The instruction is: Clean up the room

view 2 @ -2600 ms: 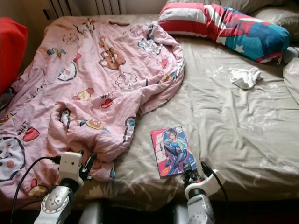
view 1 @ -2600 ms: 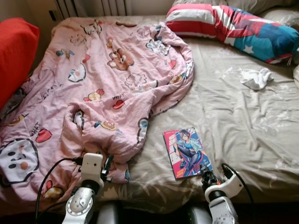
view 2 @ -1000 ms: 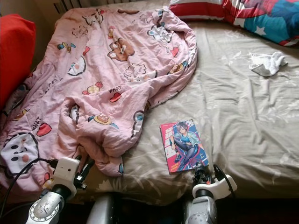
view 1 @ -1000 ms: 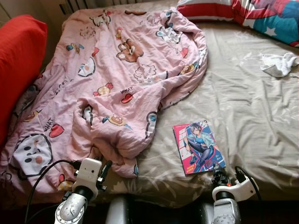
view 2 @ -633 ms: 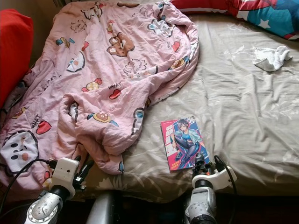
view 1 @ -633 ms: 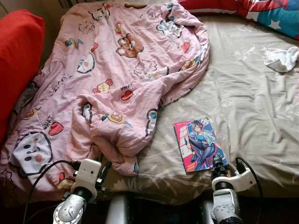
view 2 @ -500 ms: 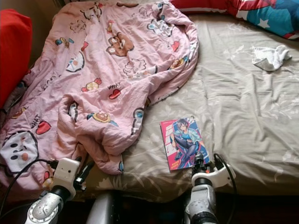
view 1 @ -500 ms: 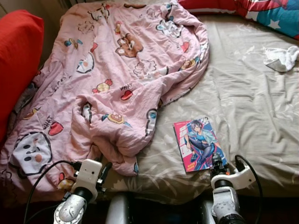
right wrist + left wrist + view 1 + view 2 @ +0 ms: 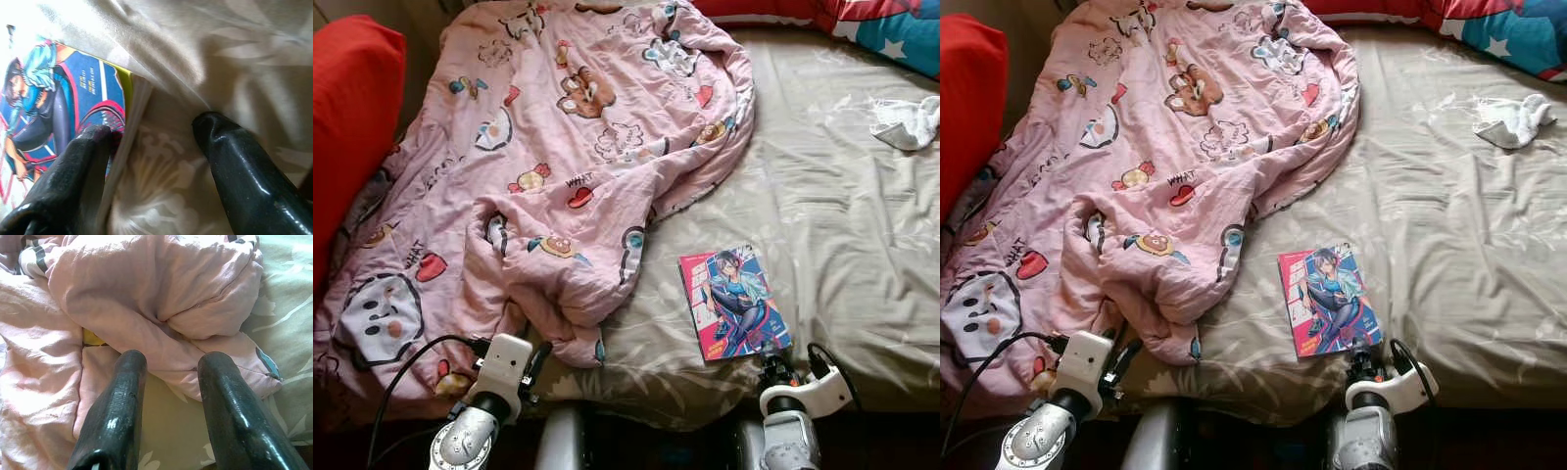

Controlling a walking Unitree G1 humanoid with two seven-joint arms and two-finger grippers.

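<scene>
Wide bed with a wrinkled beige leaf-print sheet (image 9: 832,206) spans both eye views. Rumpled pink cartoon-print quilt (image 9: 558,147) covers its left half, the bunched lower corner reaching the near edge. Red cushion (image 9: 347,108) at far left, striped red-and-blue star pillow (image 9: 1489,24) at the head, small crumpled white cloth (image 9: 906,122) on the sheet far right. Thin glossy comic book with a blue-clad figure on the cover (image 9: 734,304) lies flat near the bed's front edge, just right of the quilt. Right gripper (image 9: 149,147) – fingers spread apart, straddling the book's near corner, one finger (image 9: 80,161) on the cover. Left gripper (image 9: 168,367) – fingers parted, holding nothing, pointing at the quilt's bunched corner.
</scene>
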